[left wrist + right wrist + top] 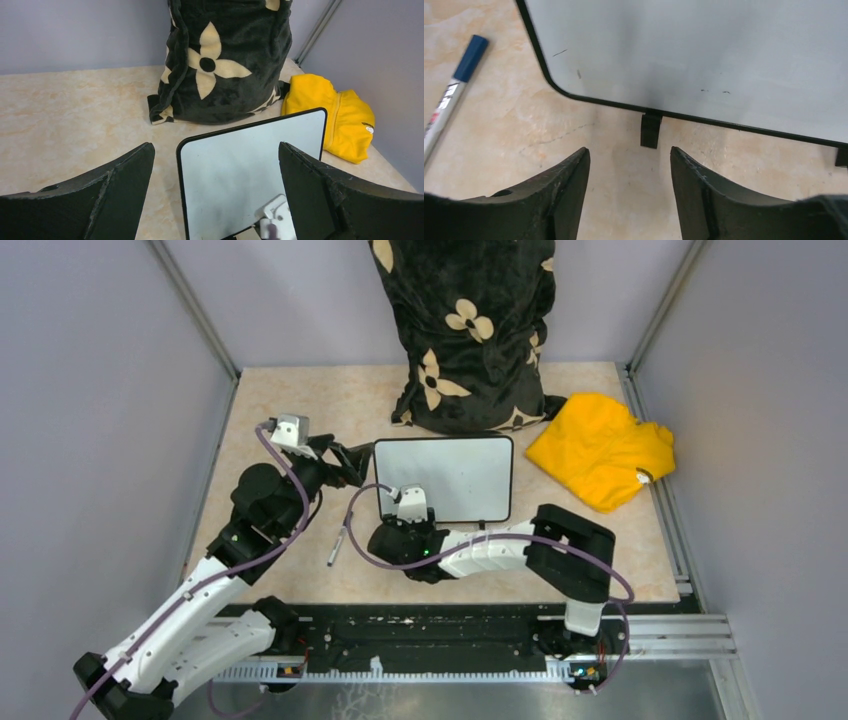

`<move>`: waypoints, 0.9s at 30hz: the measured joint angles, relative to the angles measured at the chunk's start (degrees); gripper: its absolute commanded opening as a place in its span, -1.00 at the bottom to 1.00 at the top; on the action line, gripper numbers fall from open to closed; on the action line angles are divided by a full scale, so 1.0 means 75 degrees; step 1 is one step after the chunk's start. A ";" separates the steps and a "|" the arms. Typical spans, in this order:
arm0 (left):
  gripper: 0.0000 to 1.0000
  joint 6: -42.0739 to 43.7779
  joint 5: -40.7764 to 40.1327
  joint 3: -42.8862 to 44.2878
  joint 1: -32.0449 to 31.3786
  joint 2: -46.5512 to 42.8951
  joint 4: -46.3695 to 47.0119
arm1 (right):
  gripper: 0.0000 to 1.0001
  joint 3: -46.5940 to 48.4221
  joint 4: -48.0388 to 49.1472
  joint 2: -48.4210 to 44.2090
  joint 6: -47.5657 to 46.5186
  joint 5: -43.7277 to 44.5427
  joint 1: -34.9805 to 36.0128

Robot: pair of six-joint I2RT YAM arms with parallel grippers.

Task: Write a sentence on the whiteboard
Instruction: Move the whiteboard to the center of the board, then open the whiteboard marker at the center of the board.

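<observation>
White and marked only by a few faint specks, the whiteboard (450, 475) lay mid-way across the beige surface (290, 400), just in front of a black flowered pillow (470, 330). The left hand (352, 462) hovered at its left edge, spread wide and empty. The right hand (629, 160) sat at its near edge, fingers parted around nothing. A blue-capped marker (337, 545) lay just to the left.

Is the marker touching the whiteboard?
Apart. The right wrist view shows bare table between the marker and the whiteboard.
</observation>
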 measured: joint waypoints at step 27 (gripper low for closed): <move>0.98 -0.0195 -0.2748 -0.0632 0.0000 0.0425 -0.0108 | 0.93 -0.4246 -0.0924 -0.9381 -0.0667 0.1311 0.0373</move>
